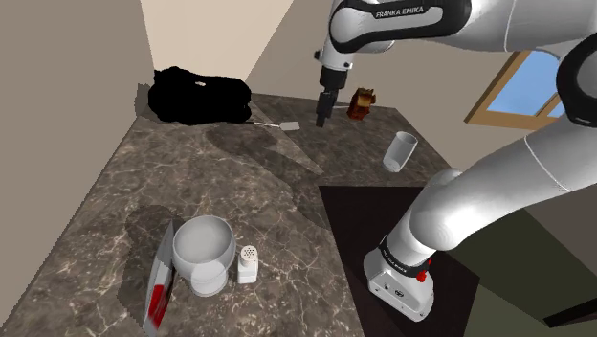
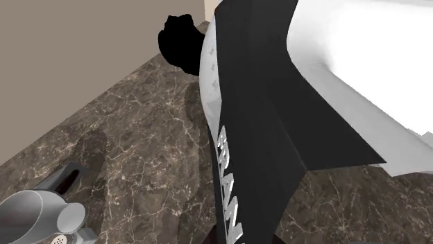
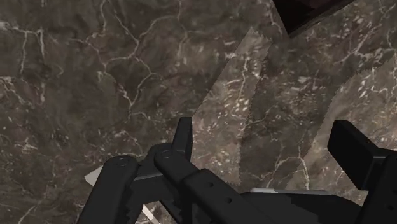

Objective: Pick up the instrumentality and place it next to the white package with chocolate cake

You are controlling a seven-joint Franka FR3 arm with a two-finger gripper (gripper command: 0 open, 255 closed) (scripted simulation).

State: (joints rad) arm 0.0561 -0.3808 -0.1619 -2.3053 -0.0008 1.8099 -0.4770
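Hovering above the far side of the marble desk [image 1: 124, 182], the gripper [image 1: 322, 113] hangs just beside the spatula [image 1: 277, 124], which I take to be the instrumentality meant. In the wrist view its two fingers are spread apart with only desk between them, so the approach to the grasp is the step in hand and nothing is picked up yet.

The spatula lies flat on the desk near the black area at the back corner. It has a thin pale handle and a small, flat, light-grey blade that points toward the gripper. In the wrist view a pale flat edge, probably that blade, peeks out from behind the gripper's linkage.

Next, the gripper needs to shift over the spatula, come down with a finger on each side, and close low, since so flat a thing leaves little to catch.

The package [image 1: 161, 287], a thin pale box with red on it, stands tilted at the desk's near end by a grey bowl [image 1: 203, 251], well apart from the spatula.
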